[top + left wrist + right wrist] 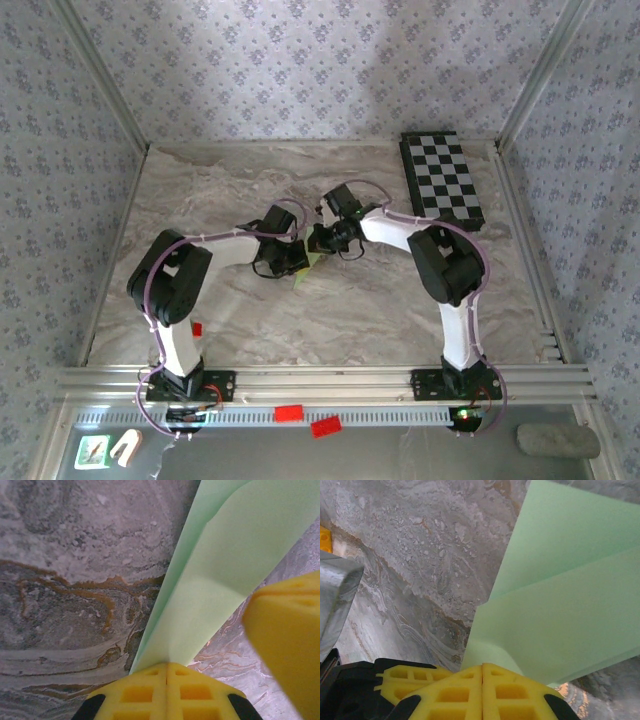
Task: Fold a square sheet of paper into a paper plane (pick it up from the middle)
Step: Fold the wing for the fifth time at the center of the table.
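Two robot arms meet at the middle of a marbled surface [210, 200], sharing a hold on the square sheet of paper [304, 272], light green and already creased into overlapping layers. The left gripper [166, 669] has its jaws pressed flat together on one narrow end of the sheet, which fans up and away from them in its wrist view. The right gripper [482, 670] likewise has its jaws closed tight on a folded part, with at least two flaps spreading out beyond. A yellow finger [290, 650], apparently the right gripper's, juts in just beside the paper in the left wrist view, a sign of how near the two holds sit. The paper hangs between the two near the centre of the surface, well apart from the checkered board [443, 185] at the far right; whether its lower edge touches the surface cannot be told. The work looks to be midway: folds are in, but no pointed dart has taken shape. With two pinches so close on thin paper, the fold in hand is likely best done by moving both arms as one. The layers should be lined up edge to edge, with no pull apart that could tear or skew the crease, and the sheet brought down flat before the line is pressed.
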